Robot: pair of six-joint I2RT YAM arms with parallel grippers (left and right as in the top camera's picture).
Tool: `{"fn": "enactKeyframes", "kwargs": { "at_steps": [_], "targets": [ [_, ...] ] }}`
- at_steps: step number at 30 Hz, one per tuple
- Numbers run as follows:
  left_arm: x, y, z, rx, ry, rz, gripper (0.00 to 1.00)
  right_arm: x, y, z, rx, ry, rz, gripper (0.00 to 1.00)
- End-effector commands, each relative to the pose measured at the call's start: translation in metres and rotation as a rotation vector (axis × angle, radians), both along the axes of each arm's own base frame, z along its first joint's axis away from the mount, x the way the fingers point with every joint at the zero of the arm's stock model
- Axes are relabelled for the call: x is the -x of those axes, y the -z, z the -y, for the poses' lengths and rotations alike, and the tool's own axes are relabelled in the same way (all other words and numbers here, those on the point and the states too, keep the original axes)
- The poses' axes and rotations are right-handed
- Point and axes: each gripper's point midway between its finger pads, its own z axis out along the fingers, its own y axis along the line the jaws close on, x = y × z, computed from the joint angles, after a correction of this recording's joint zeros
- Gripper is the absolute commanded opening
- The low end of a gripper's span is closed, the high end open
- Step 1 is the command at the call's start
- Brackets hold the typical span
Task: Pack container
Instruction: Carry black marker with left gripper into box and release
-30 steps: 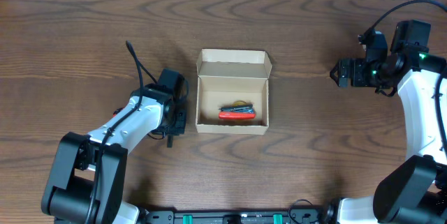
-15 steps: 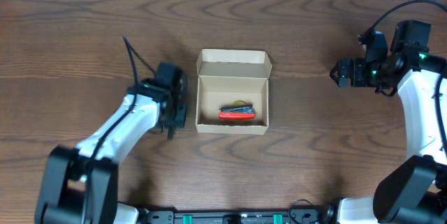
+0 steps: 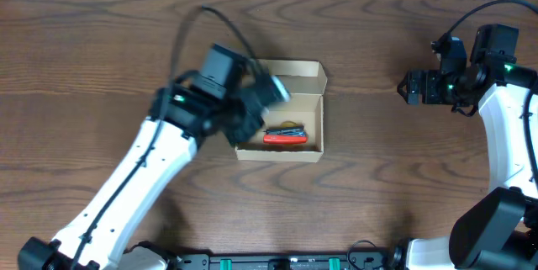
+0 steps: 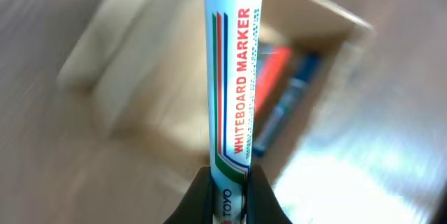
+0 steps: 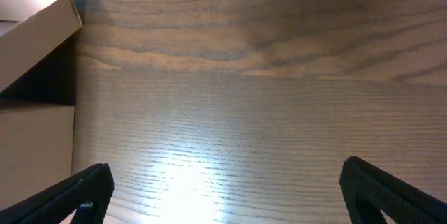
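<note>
Cardboard container (image 3: 279,155) w/ pens (image 3: 286,137); L gripper (image 4: 230,189) clamps marker (image 4: 234,77) above; R gripper (image 5: 227,189) gaping empty

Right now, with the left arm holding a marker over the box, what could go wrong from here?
1. The left gripper pinches the marker at one end only, so it might pivot or slip out early.
2. The marker or the arm could clip the wall of the box or its open lid and shove it.
3. If dropped across the pens already inside, the marker may sit high and block the lid.
</note>
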Motion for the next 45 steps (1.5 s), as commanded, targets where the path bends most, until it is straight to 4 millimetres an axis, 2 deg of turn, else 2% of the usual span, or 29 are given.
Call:
{"fn": "enactKeyframes", "kwargs": {
  "at_steps": [1, 6, 11, 19, 24, 28, 30, 31, 33, 41, 45],
  "targets": [
    [0.018, 0.001, 0.023, -0.025, 0.406, 0.134, 0.06, 0.001, -0.001, 0.002, -0.001, 0.009, 0.004, 0.99],
    [0.009, 0.007, 0.037, -0.018, 0.442, 0.172, 0.06, 0.001, -0.001, 0.002, -0.001, 0.008, 0.004, 0.99],
    [-0.003, 0.027, 0.047, -0.024, 0.445, 0.156, 0.06, 0.001, -0.001, 0.002, -0.001, 0.008, 0.004, 0.99],
    [-0.008, 0.087, 0.049, -0.085, 0.449, 0.010, 0.06, 0.001, -0.001, 0.002, -0.002, 0.008, 0.003, 0.99],
    [-0.014, 0.124, 0.035, -0.172, 0.398, -0.070, 0.06, 0.001, -0.001, 0.002, -0.002, 0.008, 0.003, 0.99],
    [-0.017, 0.144, 0.026, -0.210, 0.352, -0.123, 0.06, 0.001, -0.001, 0.002, -0.002, 0.008, 0.004, 0.99],
    [-0.016, 0.146, 0.025, -0.214, 0.351, -0.131, 0.06, 0.001, -0.002, 0.002, -0.004, 0.007, 0.005, 0.99],
    [-0.016, 0.146, 0.025, -0.214, 0.351, -0.131, 0.10, 0.001, -0.002, 0.002, -0.004, 0.007, 0.005, 0.99],
    [-0.016, 0.146, 0.024, -0.215, 0.350, -0.133, 0.34, 0.001, -0.002, 0.002, -0.004, 0.007, 0.005, 0.99],
    [-0.018, 0.140, 0.026, -0.202, 0.282, -0.150, 0.50, 0.001, -0.002, 0.001, -0.005, 0.006, 0.005, 0.99],
    [-0.031, 0.115, 0.034, -0.166, 0.202, -0.124, 0.56, 0.000, -0.002, 0.001, -0.007, 0.005, 0.006, 0.99]
  ]
}}
